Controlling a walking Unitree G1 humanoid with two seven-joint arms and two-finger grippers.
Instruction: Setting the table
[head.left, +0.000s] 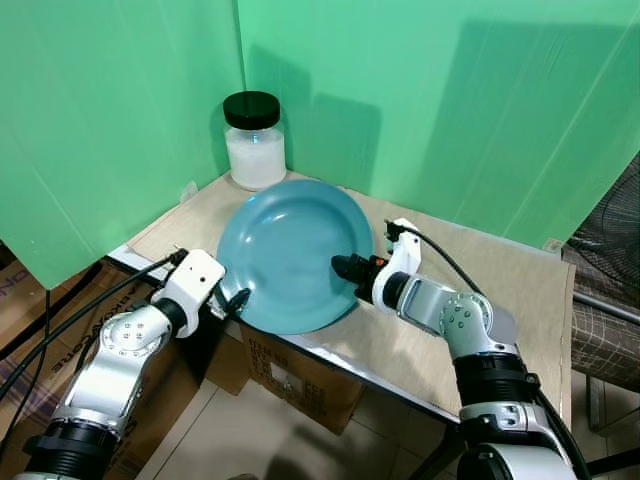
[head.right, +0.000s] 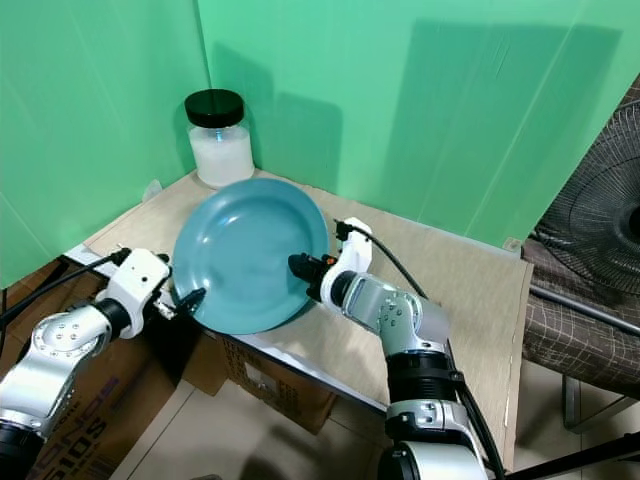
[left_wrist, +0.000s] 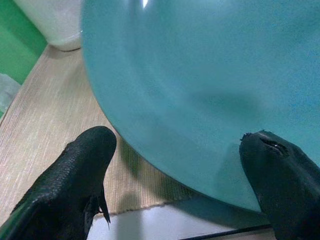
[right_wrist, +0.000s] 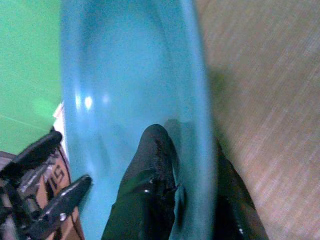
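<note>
Teal plate (head.left: 290, 250) sits tilted over the near left part of the table (head.left: 500, 300), its far edge raised toward the green backdrop (head.left: 430, 100) and its near edge overhanging the table's front edge. I see the right gripper (head.left: 345, 267) at the plate's right rim. In the right wrist view its two fingers (right_wrist: 150, 190) stand one on each side of the rim, one on the inner face and one behind, clamped on the plate.

I see the left gripper (head.left: 237, 300) at the plate's near left edge, low by the table front. In the left wrist view its fingers (left_wrist: 75, 175) are spread wide apart, one beside the rim over the woven mat (left_wrist: 45, 130) and the other over the plate's near edge. I cannot tell whether either finger touches the plate.

Far left on the table, near the corner of the backdrop, stands a jar (head.left: 255, 145) with a black lid, holding something white. It is upright, just beyond the plate's far edge; I cannot tell whether they touch.

Below the table front stands a cardboard box (head.left: 300, 380) on the floor. A fan (head.right: 600, 190) and a checked cloth (head.right: 570, 330) are at the far right, beside the table.
</note>
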